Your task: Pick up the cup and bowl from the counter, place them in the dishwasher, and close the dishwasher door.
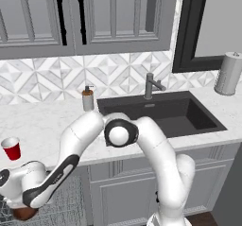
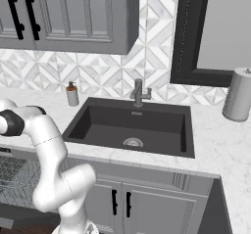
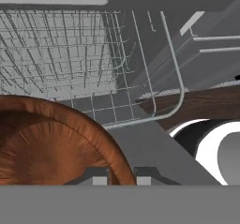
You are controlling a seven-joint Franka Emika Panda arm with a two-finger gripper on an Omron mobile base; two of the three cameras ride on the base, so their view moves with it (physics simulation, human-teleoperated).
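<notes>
- Bowl-loading step in hand, by the look of it: arm reaching low and left off the counter [image 1: 42,121], wrist down over the dishwasher [image 2: 12,176] and its wire rack [image 3: 61,54].
- Gripper [image 3: 121,176] pinched onto the rim of the dark-brown bowl [image 3: 51,143]; two finger tips close together at the bottom of the hand view, bowl wall right against them.
- Same bowl peeking out under the hand at the lower left of the left base view, just above the rack mesh.
- Red cup [image 1: 11,148] upright on the counter near its front edge, well apart from the black sink [image 1: 160,111]; not yet collected.
- Next move, as a guess: lower the bowl into the rack, spread the fingers, lift clear, then back up for the cup.
- Care needed there: rack wires and the rounded rack rim sit just beyond the bowl, so a straight descent looks safer than a sideways slide.
- Dishwasher door [image 3: 140,148] apparently down, seen as a flat grey slab below the rack; hard to be sure of its edges.
- Hard to tell whether the bowl already touches the rack or hangs just above it.
- Gripper itself cut off at the frame corner in the left base view, hidden behind the forearm.
- Soap dispenser [image 1: 88,99] by the sink, no part in this.
</notes>
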